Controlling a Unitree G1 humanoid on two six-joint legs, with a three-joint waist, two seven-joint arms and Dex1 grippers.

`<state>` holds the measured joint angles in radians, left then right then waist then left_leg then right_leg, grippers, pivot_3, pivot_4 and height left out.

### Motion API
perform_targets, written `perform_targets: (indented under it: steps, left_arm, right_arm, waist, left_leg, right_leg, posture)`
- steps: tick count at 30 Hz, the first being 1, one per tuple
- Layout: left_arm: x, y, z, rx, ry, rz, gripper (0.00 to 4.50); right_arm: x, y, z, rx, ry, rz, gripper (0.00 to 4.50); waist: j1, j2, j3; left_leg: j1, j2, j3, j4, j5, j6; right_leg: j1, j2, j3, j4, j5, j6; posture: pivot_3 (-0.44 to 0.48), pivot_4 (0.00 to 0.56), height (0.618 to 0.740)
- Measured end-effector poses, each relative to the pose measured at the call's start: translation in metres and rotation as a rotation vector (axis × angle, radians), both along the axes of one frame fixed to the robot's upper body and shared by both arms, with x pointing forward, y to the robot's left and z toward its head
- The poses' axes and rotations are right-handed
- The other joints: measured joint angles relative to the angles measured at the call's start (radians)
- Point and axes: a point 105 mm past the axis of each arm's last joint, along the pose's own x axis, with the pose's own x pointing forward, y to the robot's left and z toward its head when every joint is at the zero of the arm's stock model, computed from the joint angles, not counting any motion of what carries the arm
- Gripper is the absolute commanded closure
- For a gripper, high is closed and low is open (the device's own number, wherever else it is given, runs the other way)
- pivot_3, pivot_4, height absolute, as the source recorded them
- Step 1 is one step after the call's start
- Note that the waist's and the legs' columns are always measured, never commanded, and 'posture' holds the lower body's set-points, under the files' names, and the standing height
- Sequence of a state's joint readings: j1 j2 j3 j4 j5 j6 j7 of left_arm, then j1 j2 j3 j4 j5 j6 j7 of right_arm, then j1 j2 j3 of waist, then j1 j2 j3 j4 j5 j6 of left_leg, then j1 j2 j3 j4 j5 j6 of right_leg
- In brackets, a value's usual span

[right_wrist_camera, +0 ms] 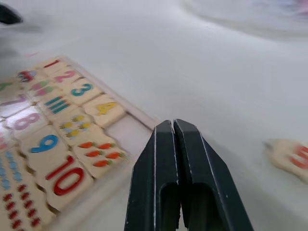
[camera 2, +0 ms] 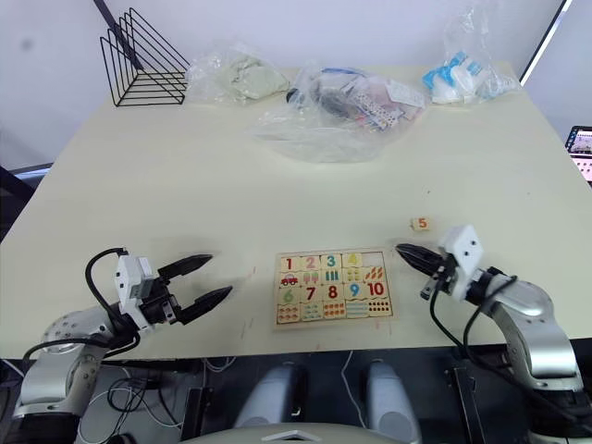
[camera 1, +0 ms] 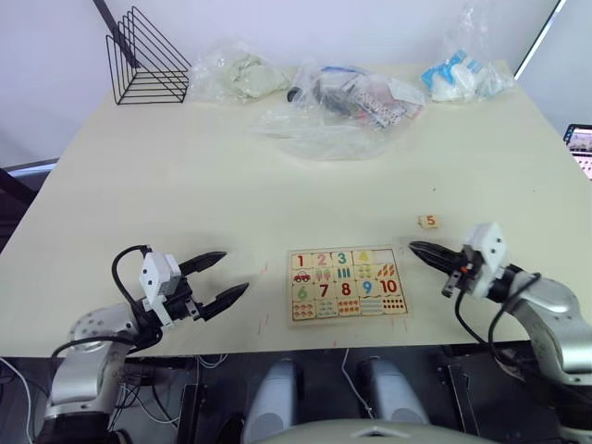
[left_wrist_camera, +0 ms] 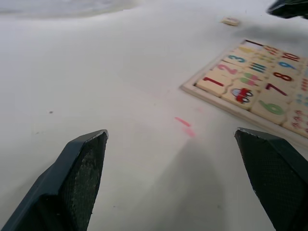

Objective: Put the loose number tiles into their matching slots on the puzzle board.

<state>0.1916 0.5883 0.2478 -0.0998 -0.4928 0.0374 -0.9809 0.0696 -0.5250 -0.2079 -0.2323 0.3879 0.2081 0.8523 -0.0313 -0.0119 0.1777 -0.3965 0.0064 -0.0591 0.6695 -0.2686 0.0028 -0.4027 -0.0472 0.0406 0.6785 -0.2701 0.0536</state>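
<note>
The puzzle board (camera 1: 347,313) lies near the table's front edge. Tiles 1, 2, 3 and 4 sit in its far row of slots, and the slot at the right end (right_wrist_camera: 126,129) is bare. One loose number tile, the 5 (camera 1: 428,221), rests on the table beyond the board's far right corner. My right gripper (camera 1: 418,250) is shut with nothing in it, its tips just right of the board's far right corner and short of the 5 tile (right_wrist_camera: 291,157). My left gripper (camera 1: 228,275) is open and empty, left of the board (left_wrist_camera: 243,111).
Clear plastic bags (camera 1: 347,97) with small items lie across the far side of the table. A black wire rack (camera 1: 143,60) stands at the far left corner. A screen (camera 1: 581,148) shows past the table's right edge.
</note>
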Motion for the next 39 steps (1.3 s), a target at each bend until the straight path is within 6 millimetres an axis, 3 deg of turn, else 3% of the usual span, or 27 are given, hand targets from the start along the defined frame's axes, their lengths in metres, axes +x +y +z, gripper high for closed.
perform_targets:
  steps: [3,4,8,9,15,24,39]
  left_arm:
    - [-0.004,0.002,-0.006,-0.014,0.005,0.086,0.00]
    - [-0.005,0.003,-0.007,-0.015,0.004,0.106,0.00]
    - [-0.004,0.004,-0.006,-0.025,-0.018,0.196,0.00]
    - [-0.005,0.005,-0.007,-0.028,-0.018,0.217,0.00]
    - [-0.008,0.012,-0.007,-0.020,-0.027,0.310,0.00]
    - [-0.001,0.016,0.002,-0.012,-0.065,0.331,0.00]
    - [0.002,0.018,-0.003,-0.002,-0.050,0.320,0.00]
  right_arm:
    - [-0.008,-0.026,-0.005,0.010,0.010,-0.104,2.83]
    - [-0.011,-0.031,-0.005,0.011,0.009,-0.122,2.15]
    - [-0.026,-0.058,-0.009,0.018,-0.002,-0.219,0.21]
    - [-0.032,-0.064,-0.013,0.026,0.000,-0.242,0.07]
    - [-0.049,-0.081,-0.030,0.072,0.026,-0.308,0.07]
    - [-0.049,-0.087,-0.037,0.091,0.008,-0.339,0.07]
    - [-0.048,-0.086,-0.038,0.089,-0.009,-0.351,0.07]
  waist:
    - [0.002,0.000,0.000]
    - [0.001,0.000,0.000]
    - [0.005,0.000,-0.001]
    - [0.006,0.000,-0.001]
    - [0.010,0.000,-0.001]
    - [0.017,0.000,-0.001]
    - [0.017,0.000,-0.001]
  left_leg:
    - [0.001,0.000,0.000,0.000,0.000,0.000]
    - [0.001,0.000,0.000,0.000,0.000,0.000]
    - [0.002,0.000,0.000,0.000,0.000,0.000]
    - [0.002,0.000,0.001,0.000,0.000,0.000]
    - [0.006,0.000,0.002,0.000,0.000,0.000]
    - [0.010,0.000,0.004,-0.001,0.000,0.000]
    - [0.011,0.000,0.004,-0.001,0.000,0.000]
  right_leg:
    - [0.000,0.000,0.001,0.000,0.000,0.000]
    - [0.000,0.000,0.001,0.000,0.000,0.000]
    - [0.002,0.000,0.000,0.000,0.000,0.000]
    - [0.002,0.000,0.000,-0.001,0.000,0.000]
    - [0.005,0.001,0.002,0.000,0.000,0.000]
    - [0.009,0.000,0.003,-0.001,0.000,0.000]
    - [0.010,0.001,0.003,-0.001,0.000,0.000]
  posture:
    - [0.000,0.150,0.740]
    - [0.000,0.150,0.740]
    - [0.000,0.150,0.740]
    - [0.000,0.150,0.740]
    - [0.000,0.150,0.740]
    - [0.000,0.150,0.740]
    - [0.000,0.150,0.740]
